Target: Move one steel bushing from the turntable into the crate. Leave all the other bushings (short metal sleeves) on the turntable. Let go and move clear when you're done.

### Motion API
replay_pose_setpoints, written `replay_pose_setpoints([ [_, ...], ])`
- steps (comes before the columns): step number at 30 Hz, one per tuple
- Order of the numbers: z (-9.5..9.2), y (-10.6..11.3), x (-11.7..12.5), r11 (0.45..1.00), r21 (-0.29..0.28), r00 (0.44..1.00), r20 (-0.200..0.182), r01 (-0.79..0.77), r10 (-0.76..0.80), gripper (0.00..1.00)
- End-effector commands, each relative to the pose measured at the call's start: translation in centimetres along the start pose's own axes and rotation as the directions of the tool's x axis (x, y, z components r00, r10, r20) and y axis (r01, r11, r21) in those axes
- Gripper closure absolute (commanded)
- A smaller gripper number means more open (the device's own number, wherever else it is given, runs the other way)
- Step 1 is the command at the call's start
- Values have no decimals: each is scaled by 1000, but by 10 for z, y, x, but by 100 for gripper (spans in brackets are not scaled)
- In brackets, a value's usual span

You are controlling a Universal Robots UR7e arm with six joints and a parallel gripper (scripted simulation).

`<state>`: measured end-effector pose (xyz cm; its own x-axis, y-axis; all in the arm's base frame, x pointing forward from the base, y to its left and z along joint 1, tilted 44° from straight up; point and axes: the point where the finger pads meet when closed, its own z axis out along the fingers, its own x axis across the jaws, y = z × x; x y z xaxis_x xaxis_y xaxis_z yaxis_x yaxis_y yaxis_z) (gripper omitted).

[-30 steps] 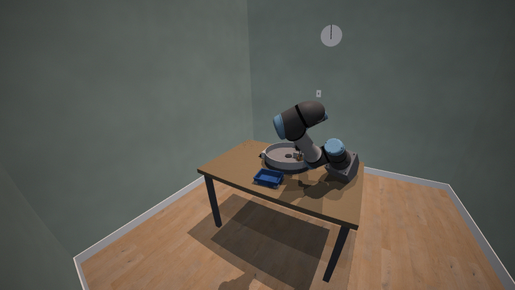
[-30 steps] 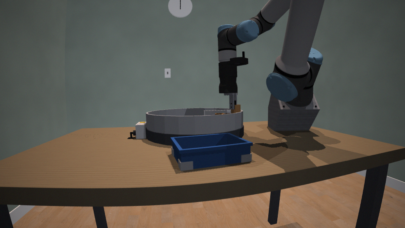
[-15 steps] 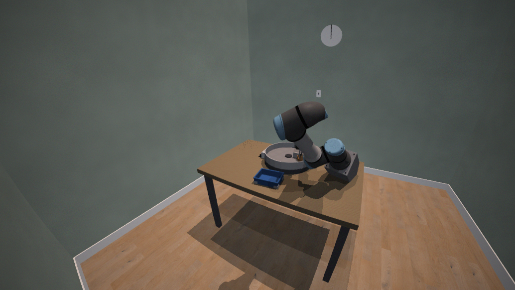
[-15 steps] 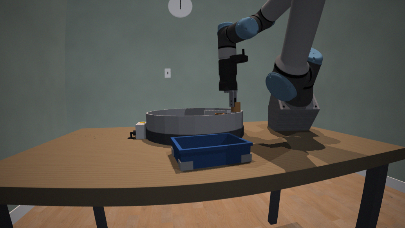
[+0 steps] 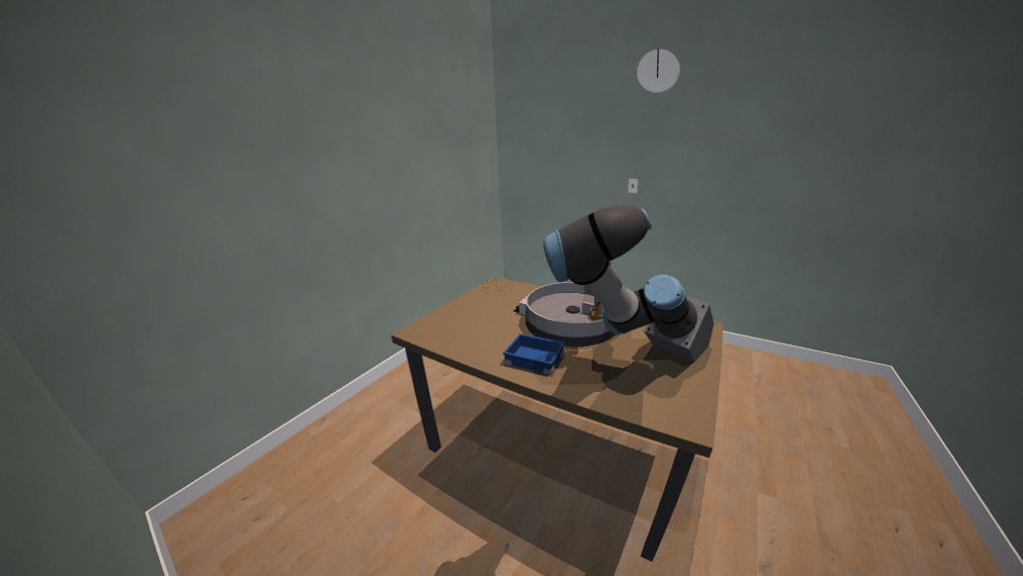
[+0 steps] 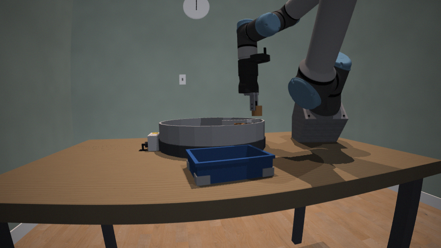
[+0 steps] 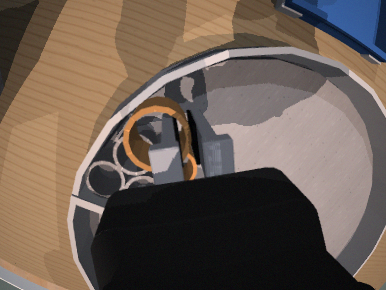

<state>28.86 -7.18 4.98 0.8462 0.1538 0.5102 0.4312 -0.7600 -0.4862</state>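
The grey round turntable (image 6: 211, 134) stands on the wooden table, with the blue crate (image 6: 230, 163) just in front of it. My gripper (image 6: 253, 106) hangs over the turntable's right side, a little above its rim. It is shut on the wall of an orange-brown bushing (image 6: 256, 111) and holds it clear of the rim. In the wrist view the held orange ring (image 7: 160, 133) sits around one finger of the gripper (image 7: 179, 152). Three grey steel bushings (image 7: 103, 177) lie below it in a walled pocket of the turntable. Another orange piece (image 6: 239, 123) lies inside the turntable.
A small white box (image 6: 152, 141) sits at the turntable's left side. The robot base (image 6: 319, 123) stands to the right of the turntable. The turntable has a hole in its middle (image 5: 572, 310).
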Motion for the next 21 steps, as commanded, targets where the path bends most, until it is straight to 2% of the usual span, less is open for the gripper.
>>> replay_pose_setpoints([
  [1,-26,2,0,1000,-10,1000,1,2,-2,100],
  [12,-26,2,0,1000,-10,1000,1,2,-2,100],
  [17,-25,42,22,1000,-9,1000,1,2,-2,100],
  [21,-25,42,22,1000,-9,1000,1,2,-2,100],
])
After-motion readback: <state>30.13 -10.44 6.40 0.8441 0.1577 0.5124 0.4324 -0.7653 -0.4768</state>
